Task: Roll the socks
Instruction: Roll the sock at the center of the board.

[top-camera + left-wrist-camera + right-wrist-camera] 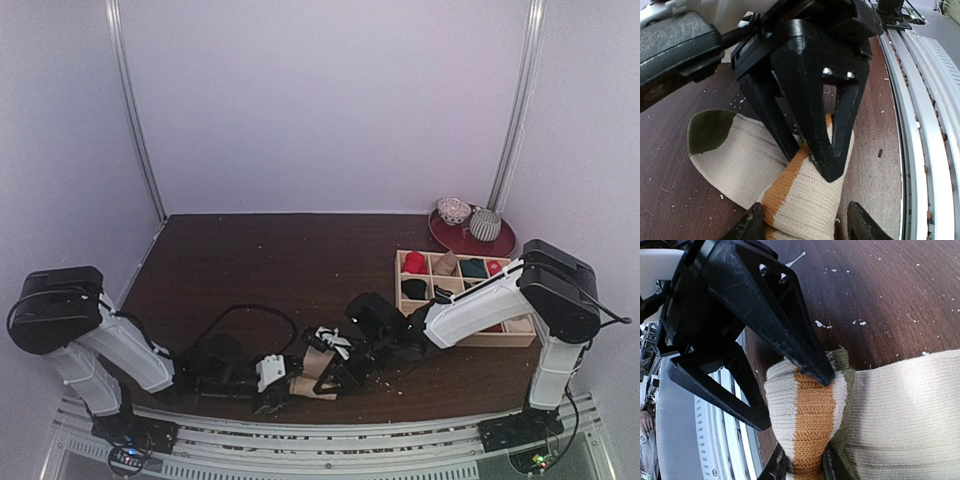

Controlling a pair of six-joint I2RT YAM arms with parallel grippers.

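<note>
The rolling of the tan sock (318, 378) looked about half done. The sock lay on the dark worktop (300, 260) close to its near edge, between the two arms. Its striped end was turned over on itself into a thick fold, while the dark toe patch (710, 130) and the foot lay flat and unrolled.

The right tool (805, 466) was pinching that fold squarely on the orange stripe (812, 425), its fingers pressed into the knit from both sides. The left tool (807, 224) stood spread, one finger either side of the same fold. One tip touched the fabric beside the stripe, but the tool gripped nothing.

I judged this a change of grip within the roll, the right holding the turn in place while the left was set to take hold. The next move called for the left tool to close on the fold without dragging it. The roll could then be carried on toward the toe, one tool always clamped so the springy knit could not unwind. The tools stood very close, leaving scant room.
</note>
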